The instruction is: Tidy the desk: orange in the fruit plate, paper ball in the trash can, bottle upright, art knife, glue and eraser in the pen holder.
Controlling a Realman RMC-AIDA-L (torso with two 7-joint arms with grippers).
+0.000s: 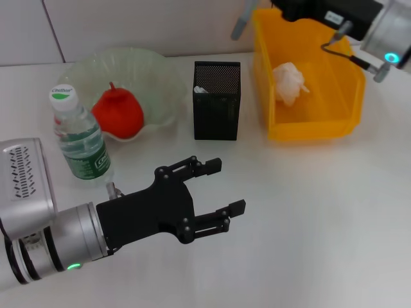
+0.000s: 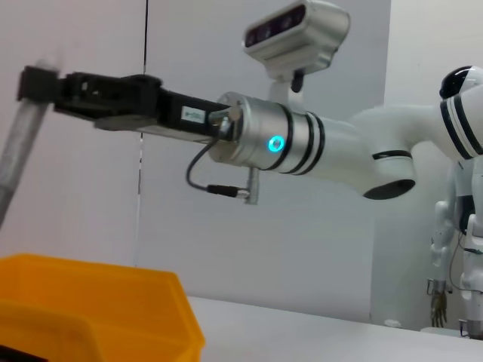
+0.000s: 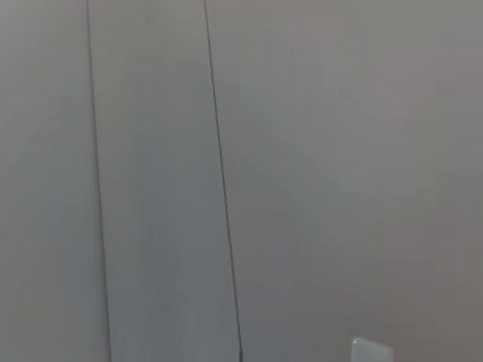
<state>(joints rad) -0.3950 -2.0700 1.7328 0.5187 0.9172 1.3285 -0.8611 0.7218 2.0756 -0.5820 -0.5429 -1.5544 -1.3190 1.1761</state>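
Orange (image 1: 118, 113) in plate (image 1: 157, 83), bottle (image 1: 79, 136) upright

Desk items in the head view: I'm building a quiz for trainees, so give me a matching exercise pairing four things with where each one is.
Things:
1. orange
2. paper ball
3. bottle
4. left end effector

Places:
a. inside the trash can
b. over bare desk, in front of the pen holder
c. in the fruit plate
d. upright in front of the fruit plate

Pairs: 1-c, 2-a, 3-d, 4-b
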